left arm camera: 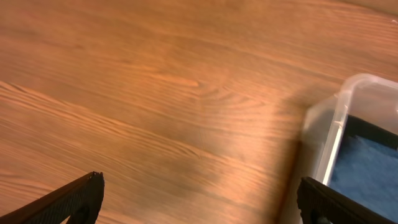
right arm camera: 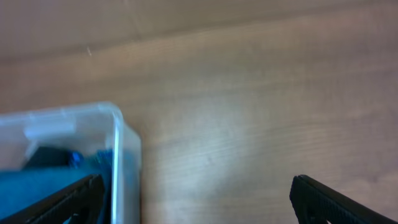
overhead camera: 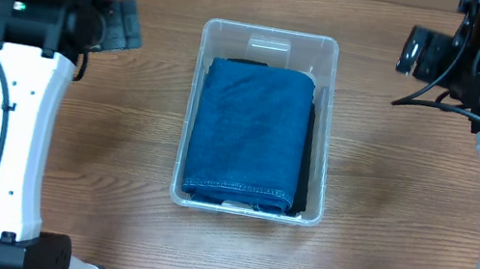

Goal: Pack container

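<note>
Where the container (overhead camera: 236,41) sits: at the middle of the wooden surface (overhead camera: 123,134), between the two arms, long side running away from the robot.
Contents: a folded blue denim cloth (overhead camera: 249,136) lies flat inside and fills most of the floor. A dark layer (overhead camera: 308,156) shows along its right edge and at the far end; whether that is a separate cloth cannot be told.
Left pincer (left arm camera: 199,193): released, fingers spread wide with only bare wood between them. It hangs above the surface, off the container's left far corner.
Right pincer (right arm camera: 196,190): released as well and grasping nothing, off the container's right far corner, whose rim shows at the left of its wrist view.
Step in hand: judged from the layout, the packing looks at or near its end, with the cloth in and both arms apart from the bin.
Next move calls for: if more is to go in, a piece must first come into reach, since no loose cloth shows outside the bin. Otherwise perhaps a light press to seat the denim below the rim, approached from straight above so the thin walls are not knocked.
Count: one container; one blue denim cloth; one dark layer under it; two arms; two pincers; no lid in view.
</note>
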Action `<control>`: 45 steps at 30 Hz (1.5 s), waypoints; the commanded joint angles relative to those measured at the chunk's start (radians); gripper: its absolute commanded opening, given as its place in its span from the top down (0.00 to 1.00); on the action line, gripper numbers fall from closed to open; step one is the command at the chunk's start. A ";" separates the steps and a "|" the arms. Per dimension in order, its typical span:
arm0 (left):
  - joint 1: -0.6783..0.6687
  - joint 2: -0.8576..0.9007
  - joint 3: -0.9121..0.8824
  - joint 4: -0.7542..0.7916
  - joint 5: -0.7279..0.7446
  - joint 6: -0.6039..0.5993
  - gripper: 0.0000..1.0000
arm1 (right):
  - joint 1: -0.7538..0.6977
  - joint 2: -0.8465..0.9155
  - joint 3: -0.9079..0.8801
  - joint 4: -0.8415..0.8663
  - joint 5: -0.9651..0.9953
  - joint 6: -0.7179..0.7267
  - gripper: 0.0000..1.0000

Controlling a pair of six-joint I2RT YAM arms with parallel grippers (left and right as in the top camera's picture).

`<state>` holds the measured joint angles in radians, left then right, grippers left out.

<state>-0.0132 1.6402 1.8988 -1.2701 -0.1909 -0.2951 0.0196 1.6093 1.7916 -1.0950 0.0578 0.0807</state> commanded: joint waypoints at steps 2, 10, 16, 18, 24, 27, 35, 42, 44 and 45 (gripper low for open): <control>0.078 -0.063 -0.007 -0.015 0.219 0.092 0.00 | -0.017 -0.114 -0.001 -0.044 -0.001 0.054 0.00; 0.076 -0.810 -0.547 0.180 0.276 0.150 0.00 | -0.014 -0.819 -0.621 0.134 -0.028 0.055 0.00; 0.076 -1.165 -0.793 0.047 0.262 0.145 0.00 | -0.014 -1.069 -0.822 -0.085 -0.034 0.054 0.00; 0.076 -1.173 -0.793 -0.075 0.262 0.145 0.00 | -0.014 -1.069 -0.822 -0.131 -0.034 0.054 0.00; 0.076 -1.172 -0.794 -0.094 0.262 0.138 0.00 | -0.014 -1.069 -0.822 -0.134 -0.034 0.054 0.00; 0.076 -1.172 -0.794 -0.095 0.262 0.138 0.00 | -0.018 -1.118 -0.823 -0.130 -0.017 0.024 0.00; 0.076 -1.172 -0.794 -0.094 0.262 0.138 0.00 | -0.014 -1.606 -1.381 0.520 -0.064 0.024 0.00; 0.076 -1.172 -0.794 -0.094 0.262 0.138 0.00 | -0.013 -1.574 -1.775 0.993 -0.057 0.024 0.00; 0.076 -1.172 -0.794 -0.094 0.262 0.138 0.00 | -0.013 -1.572 -1.775 0.996 -0.056 0.024 0.00; 0.076 -1.172 -0.794 -0.094 0.262 0.138 0.00 | -0.013 -1.572 -1.775 0.996 -0.056 0.024 0.00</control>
<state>0.0654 0.4721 1.1019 -1.3659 0.0647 -0.1570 0.0067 0.0441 0.0181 -0.1062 -0.0021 0.1043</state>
